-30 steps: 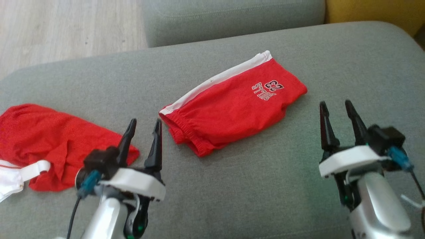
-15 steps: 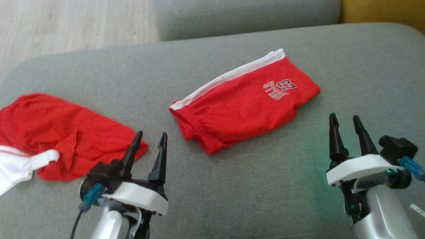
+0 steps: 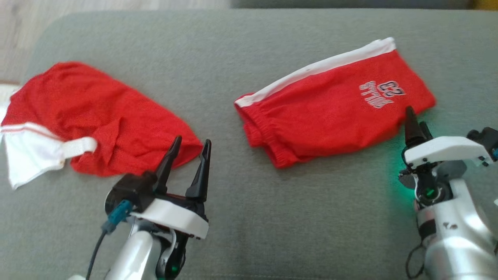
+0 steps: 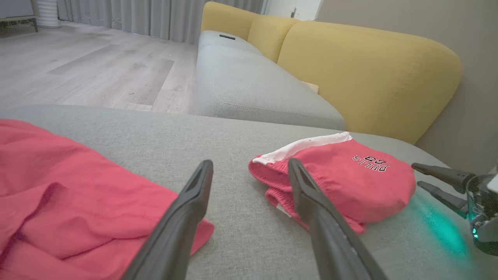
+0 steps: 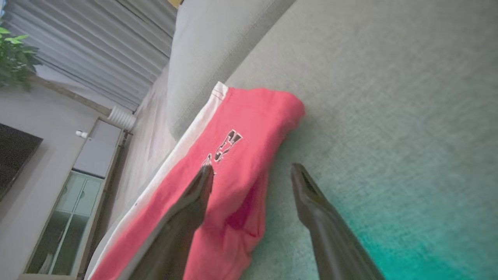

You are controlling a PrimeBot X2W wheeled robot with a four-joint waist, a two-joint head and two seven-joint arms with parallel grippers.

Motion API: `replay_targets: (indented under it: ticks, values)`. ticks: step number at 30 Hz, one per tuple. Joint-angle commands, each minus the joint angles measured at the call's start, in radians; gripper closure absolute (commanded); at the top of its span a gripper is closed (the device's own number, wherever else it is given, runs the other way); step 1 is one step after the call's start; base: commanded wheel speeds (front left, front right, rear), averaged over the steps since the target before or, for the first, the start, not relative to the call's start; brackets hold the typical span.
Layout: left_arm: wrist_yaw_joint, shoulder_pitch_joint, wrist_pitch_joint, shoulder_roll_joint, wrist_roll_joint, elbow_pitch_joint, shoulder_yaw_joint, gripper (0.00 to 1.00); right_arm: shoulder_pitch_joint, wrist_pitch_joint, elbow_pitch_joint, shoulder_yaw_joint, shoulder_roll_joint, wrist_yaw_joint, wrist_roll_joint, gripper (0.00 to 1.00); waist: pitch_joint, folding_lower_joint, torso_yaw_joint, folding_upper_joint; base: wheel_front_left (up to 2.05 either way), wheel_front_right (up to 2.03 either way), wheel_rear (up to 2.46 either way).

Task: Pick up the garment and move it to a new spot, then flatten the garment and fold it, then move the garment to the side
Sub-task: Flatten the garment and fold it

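Observation:
Red shorts (image 3: 330, 112) with a white side stripe and a "BULLS 23" print lie folded on the grey cushion (image 3: 272, 225), right of centre. A second red garment (image 3: 89, 112) with white trim lies crumpled at the left. My left gripper (image 3: 192, 140) is open, with its fingertips just over the crumpled garment's near right corner. In the left wrist view it (image 4: 249, 162) points between the crumpled garment (image 4: 58, 182) and the shorts (image 4: 342, 182). My right gripper (image 3: 415, 118) is open and turned on its side at the shorts' right end. In its wrist view one finger (image 5: 194, 202) overlaps the shorts (image 5: 253, 116).
The cushion's rounded edge and wooden floor (image 3: 15, 35) lie at the far left. Beyond the cushion, the left wrist view shows another grey seat (image 4: 249, 85) and a yellow sofa back (image 4: 369, 66). My right gripper (image 4: 417, 175) also shows there, at the right edge.
The camera has tipped down, so both garments sit higher and further right in the picture. My right gripper has rolled onto its side and closed in on the shorts' right end.

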Motion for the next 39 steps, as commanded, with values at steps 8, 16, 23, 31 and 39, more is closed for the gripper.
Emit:
replay_targets:
  ticks: [8, 16, 23, 31, 39]
  values:
    - [0.015, -0.086, -0.012, 0.002, -0.022, -0.058, 0.006, 0.0, -0.178, 0.044, 0.203, -0.097, -0.002, 0.007, -0.017, 0.0, 0.076, 0.0, 0.082, 0.0, 0.0, 0.0, 0.0]
    - [0.029, -0.119, -0.012, 0.001, -0.03, -0.076, -0.007, 0.0, -0.286, 0.076, 0.326, -0.134, -0.019, 0.007, -0.068, 0.0, 0.119, 0.0, 0.118, 0.0, 0.0, 0.0, 0.0]
    - [0.035, -0.131, -0.012, 0.001, -0.035, -0.074, -0.018, 0.0, -0.343, 0.064, 0.385, -0.14, -0.035, 0.007, -0.1, 1.0, 0.128, 0.0, 0.127, 0.0, 0.0, 0.0, 0.0]
    - [0.034, -0.124, -0.012, 0.001, -0.035, -0.06, -0.016, 0.0, -0.335, 0.011, 0.399, -0.144, -0.039, 0.007, -0.096, 1.0, 0.093, 0.0, 0.1, 0.0, 0.0, 0.0, 0.0]
    - [0.031, -0.1, -0.012, 0.001, -0.032, -0.054, -0.015, 0.0, -0.278, -0.103, 0.386, -0.173, -0.046, 0.007, -0.085, 1.0, 0.037, 0.0, 0.048, 0.0, 0.0, 0.0, 0.0]
